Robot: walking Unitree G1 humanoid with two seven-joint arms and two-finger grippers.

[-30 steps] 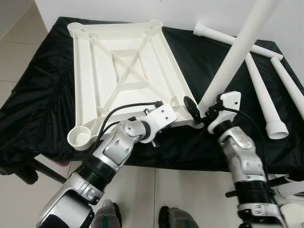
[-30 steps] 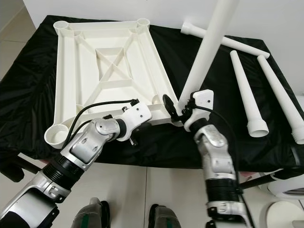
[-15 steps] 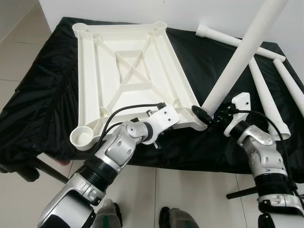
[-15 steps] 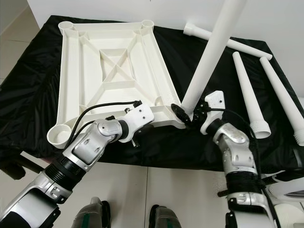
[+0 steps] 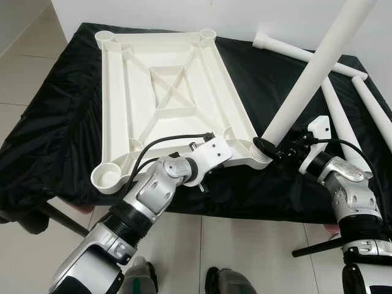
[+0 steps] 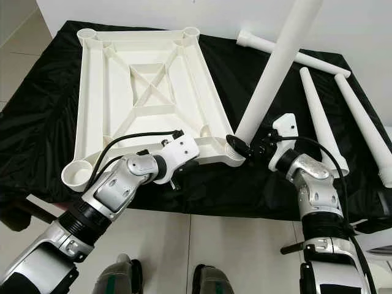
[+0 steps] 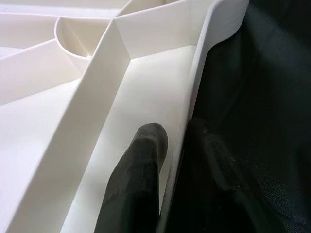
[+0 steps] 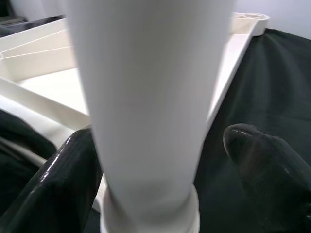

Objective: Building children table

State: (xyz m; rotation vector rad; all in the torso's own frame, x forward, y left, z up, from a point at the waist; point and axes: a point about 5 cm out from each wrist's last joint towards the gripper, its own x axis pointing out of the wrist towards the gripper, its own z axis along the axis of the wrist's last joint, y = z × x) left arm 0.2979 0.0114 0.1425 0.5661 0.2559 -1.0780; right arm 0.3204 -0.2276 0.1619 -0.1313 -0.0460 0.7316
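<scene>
One leg [image 5: 312, 76] in its corner, right gripper [image 5: 277, 149] apart around it; three legs [image 5: 343, 131] left; left gripper [image 7: 180, 150] clamped on tabletop [image 5: 159, 92] rim.

Surface [image 5: 55, 122]: black crinkled cloth cover, tiled floor [image 5: 24, 67] around. On it: white tabletop [image 5: 171, 104], underside up, ribs showing; three loose white legs [image 5: 340, 125] lying at right side.

We see a smooth, matt white plastic tabletop [image 5: 171, 98] and white plastic legs [image 5: 309, 73] with the same finish. Under them lies a crinkled black cloth [image 5: 55, 122] with a faint sheen. Our fingers [image 8: 63, 179] look like glossy black rubber.
</scene>
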